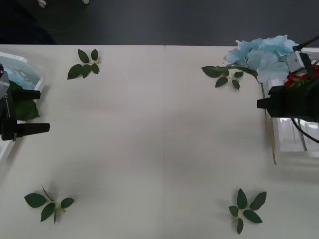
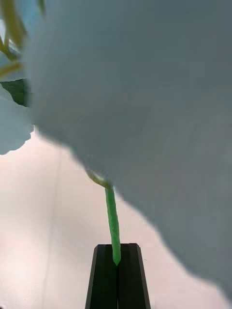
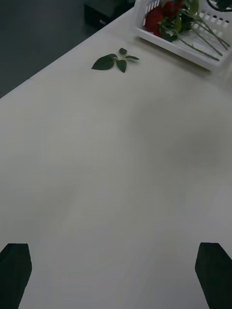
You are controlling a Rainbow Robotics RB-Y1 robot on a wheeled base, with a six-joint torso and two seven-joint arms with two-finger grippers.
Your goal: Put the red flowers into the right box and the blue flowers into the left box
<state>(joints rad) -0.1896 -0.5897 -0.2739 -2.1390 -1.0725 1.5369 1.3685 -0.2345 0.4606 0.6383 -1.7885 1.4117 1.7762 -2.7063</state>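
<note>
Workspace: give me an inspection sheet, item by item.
Surface: pale table, with a seam down its middle.
Job's things: pale blue hydrangea flower at the far right, its thin green stem clamped; red roses in the white plastic right box; white left box holds something blue.
Clutter: four green leaf sprigs, one near each corner.
Grippers: right gripper shut on the stem; left gripper open beside the left box.
Cables: black cable on the right arm.
Surroundings: dark floor.
</note>
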